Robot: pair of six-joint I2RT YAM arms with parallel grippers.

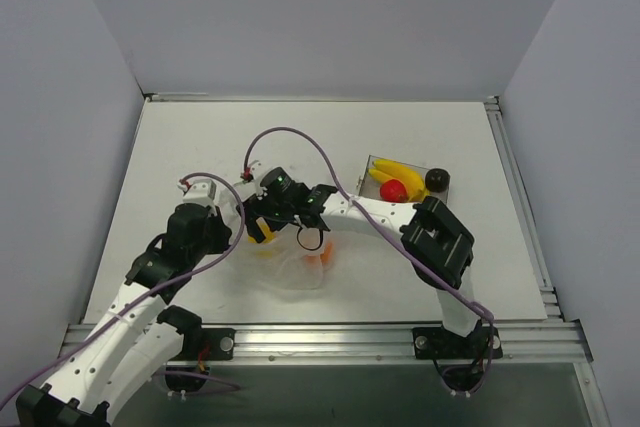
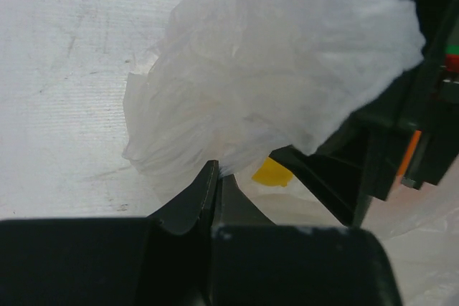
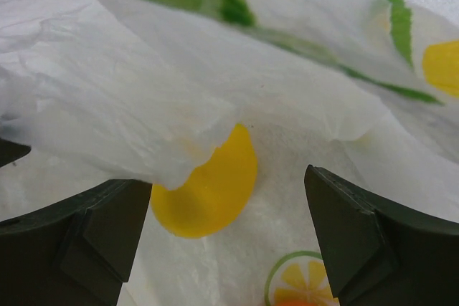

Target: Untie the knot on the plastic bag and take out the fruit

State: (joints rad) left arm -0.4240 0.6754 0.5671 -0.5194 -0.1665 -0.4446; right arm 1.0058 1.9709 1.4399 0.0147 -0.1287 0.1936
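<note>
- Whitish crinkled plastic is pinched in the left claw (image 2: 215, 178); its two dark fingers meet on a bunched fan of the plastic bag (image 2: 272, 62), which puffs up above them
- which fold of that bunch is the knot cannot be told
- the right claw (image 3: 226, 177) stands open, jaws well apart, low over the bag's film; between its fingertips a yellow ball (image 3: 208, 198) shows, half covered by a ragged fold of the bag
- in the left wrist view the right claw sits just beside that bunch, on its right, dark with a green light
- around the yellow ball the bag shows green streaks, a yellow patch and a lemon-slice print
- in the top view both claws meet over the bag's far left part; the bag lies slumped on the table (image 1: 200, 137), close to the arms' bases
- an orange ball (image 1: 325, 256) lies inside the bag, right of the yellow ball
- beyond the bag to the right, apart from it, a clear box (image 1: 366, 169) holds a banana (image 1: 395, 171), a red piece (image 1: 392, 190) and a dark ball (image 1: 437, 179)
</note>
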